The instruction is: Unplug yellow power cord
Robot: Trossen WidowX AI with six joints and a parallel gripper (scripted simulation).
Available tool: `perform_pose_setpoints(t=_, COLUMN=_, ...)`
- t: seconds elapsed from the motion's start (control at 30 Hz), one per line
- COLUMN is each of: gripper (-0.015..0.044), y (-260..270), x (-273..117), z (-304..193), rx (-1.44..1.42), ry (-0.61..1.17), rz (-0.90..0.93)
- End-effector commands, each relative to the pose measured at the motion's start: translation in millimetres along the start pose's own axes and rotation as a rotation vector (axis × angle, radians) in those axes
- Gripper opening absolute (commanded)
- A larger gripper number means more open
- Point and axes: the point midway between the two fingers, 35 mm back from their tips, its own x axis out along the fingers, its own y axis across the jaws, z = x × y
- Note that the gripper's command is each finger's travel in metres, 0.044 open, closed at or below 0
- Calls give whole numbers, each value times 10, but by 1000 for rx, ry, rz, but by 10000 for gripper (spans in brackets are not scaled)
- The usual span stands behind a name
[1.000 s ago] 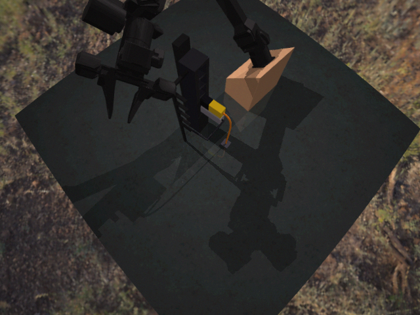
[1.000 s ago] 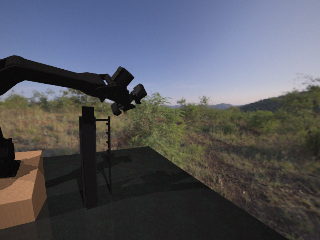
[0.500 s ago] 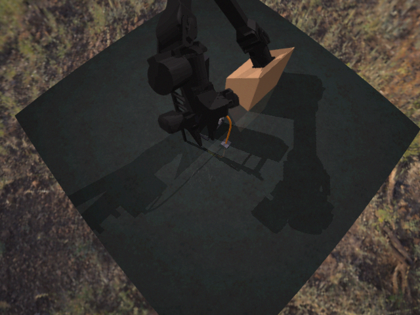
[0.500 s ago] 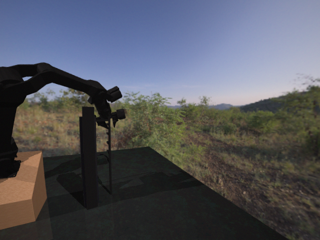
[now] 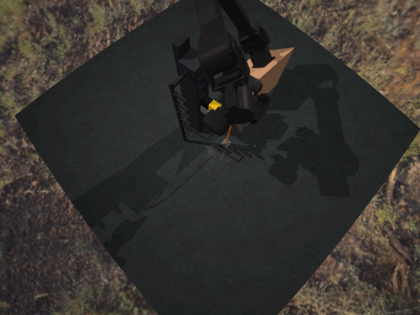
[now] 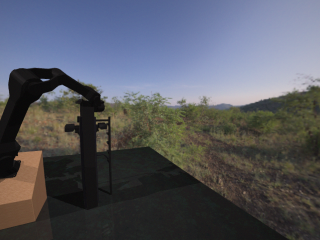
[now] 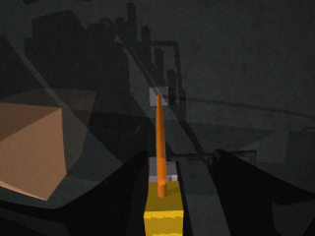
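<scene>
On the dark table (image 5: pixel 203 220) the power strip (image 5: pixel 189 91) is standing upright as a tall black post, and the yellow plug (image 5: pixel 214 105) is sitting against its side, high above the table. It is looking plugged in, but the socket itself is hidden. The orange cord (image 5: pixel 228 134) is running from the plug down to a small grey piece (image 5: pixel 226 143) on the table.

The gripper (image 5: pixel 222 113) is hanging just beside the strip, around the plug. From the wrist camera the plug (image 7: pixel 164 231) is lying between the two dark fingers, with a gap showing on each side. The fingers are standing partly apart and are clamping nothing.

The arm is reaching over from its tan base block (image 5: pixel 271 69), which is standing near the strip. From the side, the strip (image 6: pixel 88 155) is hiding the plug.
</scene>
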Motion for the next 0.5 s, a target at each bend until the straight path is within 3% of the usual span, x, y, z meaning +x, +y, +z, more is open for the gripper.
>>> perform_pose_setpoints(t=0.0, gripper=160, y=98, x=28, z=-65, rx=-24, ry=84, rz=19)
perform_pose_setpoints(t=0.47, gripper=160, y=81, x=20, z=-142, rx=-24, ry=84, rz=19)
